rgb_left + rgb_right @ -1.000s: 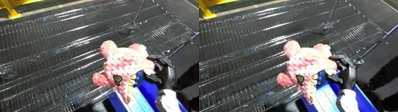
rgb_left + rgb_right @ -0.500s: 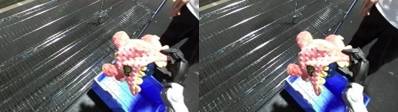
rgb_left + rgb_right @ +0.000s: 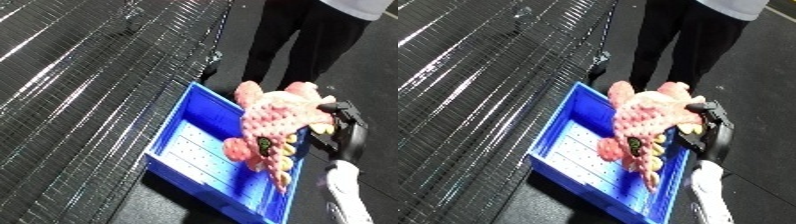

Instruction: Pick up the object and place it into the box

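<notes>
— Where is the pink plush toy (image 3: 275, 122)?
— Hanging over the blue bin (image 3: 191, 150), beside the black wire table (image 3: 80, 85).
— And the right hand (image 3: 342, 132)?
— Its fingers are curled round the toy.

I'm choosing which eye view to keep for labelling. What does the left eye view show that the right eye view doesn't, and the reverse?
Only the left eye view: more of the wire-mesh surface beyond the bin's left side. Only the right eye view: more dark floor to the right of the right hand. Both show the right hand curled round the pink plush toy, which hangs over the open blue bin, and neither shows the left hand.
</notes>
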You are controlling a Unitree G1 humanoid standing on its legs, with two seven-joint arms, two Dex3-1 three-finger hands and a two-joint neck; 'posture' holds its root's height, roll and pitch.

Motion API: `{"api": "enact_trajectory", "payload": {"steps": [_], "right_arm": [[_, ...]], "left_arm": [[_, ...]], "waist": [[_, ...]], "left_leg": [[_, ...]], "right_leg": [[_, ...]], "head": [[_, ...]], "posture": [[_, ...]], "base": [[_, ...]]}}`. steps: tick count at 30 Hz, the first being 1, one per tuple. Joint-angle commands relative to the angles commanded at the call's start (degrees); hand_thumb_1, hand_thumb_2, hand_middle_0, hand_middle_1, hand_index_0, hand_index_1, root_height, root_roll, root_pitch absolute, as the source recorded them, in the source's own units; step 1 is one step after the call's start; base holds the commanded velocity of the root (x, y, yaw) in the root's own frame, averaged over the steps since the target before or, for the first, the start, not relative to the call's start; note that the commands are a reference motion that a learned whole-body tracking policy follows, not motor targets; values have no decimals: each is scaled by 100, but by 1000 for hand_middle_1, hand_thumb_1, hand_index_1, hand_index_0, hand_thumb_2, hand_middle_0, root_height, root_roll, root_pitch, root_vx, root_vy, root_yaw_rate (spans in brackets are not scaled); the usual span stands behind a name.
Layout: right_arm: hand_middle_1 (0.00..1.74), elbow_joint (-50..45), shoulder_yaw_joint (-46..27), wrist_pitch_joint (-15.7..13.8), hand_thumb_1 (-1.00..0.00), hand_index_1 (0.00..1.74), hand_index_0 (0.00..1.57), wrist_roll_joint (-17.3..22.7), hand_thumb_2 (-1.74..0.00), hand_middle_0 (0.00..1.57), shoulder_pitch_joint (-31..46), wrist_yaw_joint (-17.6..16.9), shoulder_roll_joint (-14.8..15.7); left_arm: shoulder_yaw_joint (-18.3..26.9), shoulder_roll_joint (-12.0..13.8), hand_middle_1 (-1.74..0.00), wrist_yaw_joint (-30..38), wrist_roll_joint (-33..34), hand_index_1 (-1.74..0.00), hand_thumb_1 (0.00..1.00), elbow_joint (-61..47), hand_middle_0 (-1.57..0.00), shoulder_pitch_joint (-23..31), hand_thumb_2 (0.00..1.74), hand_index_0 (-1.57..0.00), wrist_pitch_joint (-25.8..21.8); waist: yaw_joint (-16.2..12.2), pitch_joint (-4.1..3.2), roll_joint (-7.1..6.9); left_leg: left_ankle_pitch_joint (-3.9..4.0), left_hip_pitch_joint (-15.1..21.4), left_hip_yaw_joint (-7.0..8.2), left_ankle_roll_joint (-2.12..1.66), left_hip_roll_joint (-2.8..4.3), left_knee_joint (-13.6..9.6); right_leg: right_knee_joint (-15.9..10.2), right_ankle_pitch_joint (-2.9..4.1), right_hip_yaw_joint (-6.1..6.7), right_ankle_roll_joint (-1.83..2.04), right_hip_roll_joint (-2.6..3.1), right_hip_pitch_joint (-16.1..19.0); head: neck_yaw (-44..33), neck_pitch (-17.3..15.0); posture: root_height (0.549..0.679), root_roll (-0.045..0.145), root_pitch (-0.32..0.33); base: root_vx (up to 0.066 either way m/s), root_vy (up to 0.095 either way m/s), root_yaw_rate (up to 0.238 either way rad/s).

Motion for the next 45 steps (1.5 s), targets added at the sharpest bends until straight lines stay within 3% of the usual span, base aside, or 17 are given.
{"api": "enact_trajectory", "payload": {"steps": [8,16,26,33,39,45], "right_arm": [[696,1343,95,68,-400,696,628,590,-696,628,-152,194,-371],[0,1722,163,50,0,0,0,722,0,0,-193,307,-488],[0,1790,338,78,0,0,0,709,0,0,-206,398,-401],[0,1215,827,191,0,0,0,661,0,0,-151,830,-189],[0,502,1314,298,0,0,0,619,0,0,-279,1134,-99],[0,-168,1776,402,0,0,0,348,0,0,-575,1251,-79]], "left_arm": [[-84,123,-1740,-103,106,-1740,1000,132,-1570,-49,1740,-1570,-68],[-129,192,-1740,-190,170,-1740,1000,146,-1570,-43,1740,-1570,-66],[-64,196,-1740,-227,207,-1740,1000,125,-1570,48,1740,-1570,-10],[128,171,-1740,-251,146,-1740,1000,-5,-1570,124,1740,-1570,78],[293,87,-1740,-199,139,-1740,1000,-25,-1570,214,1740,-1570,137],[414,-3,-1740,-173,18,-1740,1000,-172,-1570,239,1740,-1570,151]], "waist": [[23,-30,117],[94,-12,143],[254,-40,136],[433,-79,24],[635,-69,-50],[907,-39,-130]], "left_leg": [[18,-24,50,-7,-47,-56],[75,-72,32,-8,-48,-119],[159,-93,3,-19,-31,-214],[232,-134,-93,-32,-17,-255],[269,-199,-195,-27,-33,-221],[323,-321,-313,-25,-66,-174]], "right_leg": [[-86,41,28,-7,-5,-5],[-113,42,23,-9,7,-33],[-153,43,-23,-5,14,-32],[-145,16,-90,-11,47,-21],[-76,-9,-129,-23,71,-32],[24,-14,-193,-49,68,-67]], "head": [[-41,136],[-142,5],[-365,-58],[-824,-17],[-1375,-78],[-2478,161]], "posture": [[641,70,-153],[642,69,-143],[643,70,-137],[643,67,-139],[642,64,-141],[641,62,-142]], "base": [[-1,4,-37],[-6,-16,33],[1,-22,35],[-3,-33,55],[-15,-23,73],[-33,-27,163]]}}
